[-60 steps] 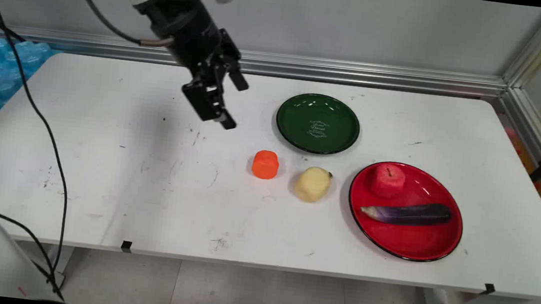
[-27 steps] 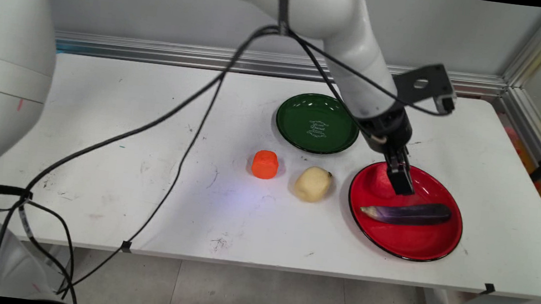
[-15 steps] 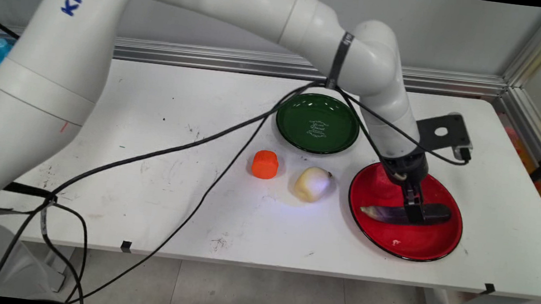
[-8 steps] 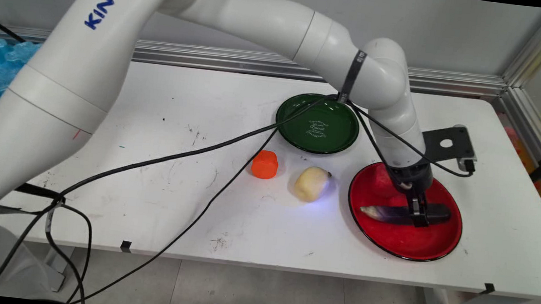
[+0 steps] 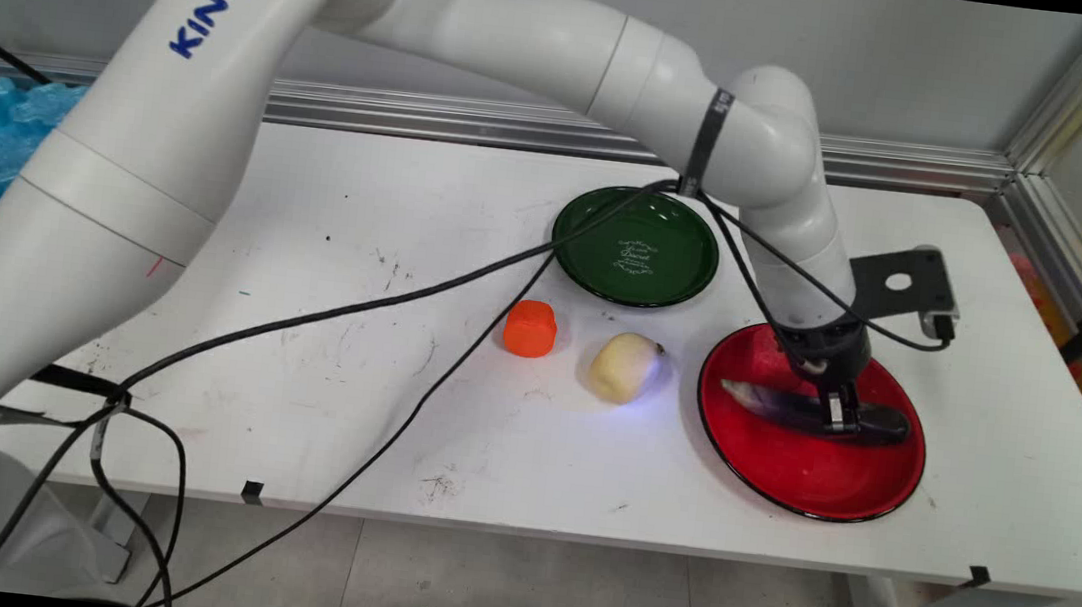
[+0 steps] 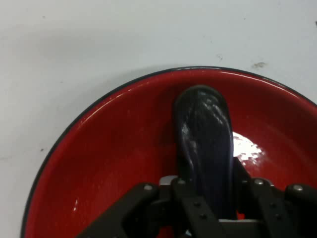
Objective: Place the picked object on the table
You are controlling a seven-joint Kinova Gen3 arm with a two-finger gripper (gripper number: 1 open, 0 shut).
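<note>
My tool (image 5: 835,418) is squeezed tight on the eggplant (image 5: 796,409), so it hangs tilted just over the red plate (image 5: 804,477). Next to that plate sits the potato (image 5: 625,366), then the orange block (image 5: 530,329). The green plate (image 5: 634,246) sits behind.

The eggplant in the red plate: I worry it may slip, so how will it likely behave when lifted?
The eggplant looks glossy, so it may be slippery. The hand grips it off-centre, nearer its dark blunt end, so the long pale tip could sag or swing. It keeps its shape between the fingers, so it is probably stiff.
</note>
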